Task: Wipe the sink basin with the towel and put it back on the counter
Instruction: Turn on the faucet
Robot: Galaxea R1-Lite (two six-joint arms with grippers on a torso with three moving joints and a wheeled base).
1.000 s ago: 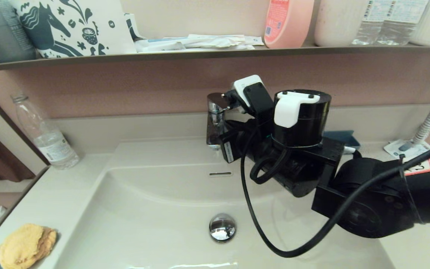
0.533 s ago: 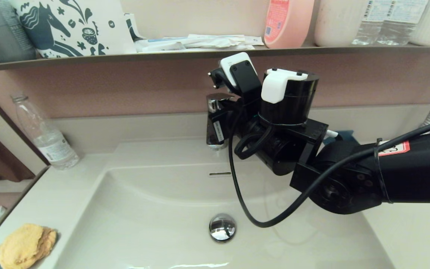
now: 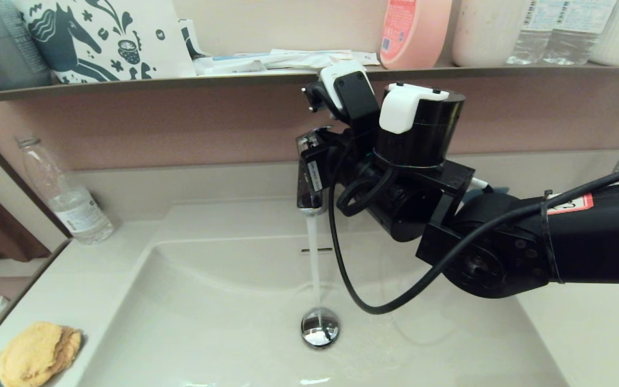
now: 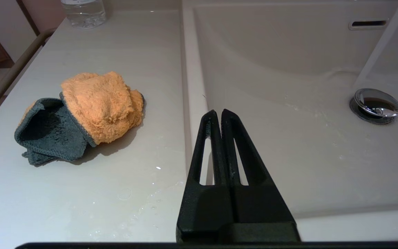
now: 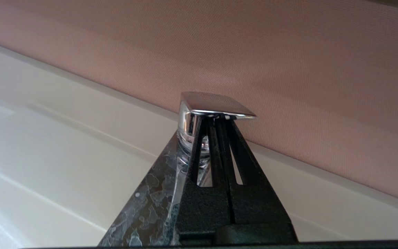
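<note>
Fingers of the right gripper (image 5: 219,119) are pressed together with nothing between them, and their tips sit directly under the flat chrome faucet lever (image 5: 216,105), which is tilted upward. Water runs in a thin stream (image 3: 314,258) from the chrome faucet spout (image 3: 309,188) down onto the round chrome drain plug (image 3: 319,327) of the large glossy off-white sink basin (image 3: 207,322).

Fingers of the left gripper (image 4: 218,116) are also clenched and empty. They hover over the front edge of the basin, near the small fluffy yellow-orange terry towel (image 4: 100,105) but apart from it.

Several things could go wrong from here, in my judgement. The lever rests only on the finger tips, so it may slip off to one side when the arm moves. If the lever is lifted more, the stream may become strong and splash over the rim onto the smooth off-white table (image 4: 98,45). The black cable (image 3: 352,279) of the right arm hangs in a loop over the basin, close to the stream, and it could get wet.

The towel lies on the table on the left side of the basin, not yet picked up. It is a soft lumpy wad with a dark grey underside (image 4: 47,136) showing where it is folded. A few small water drops are on the table in front of it. It will probably crush easily and sag when it is gripped.
</note>
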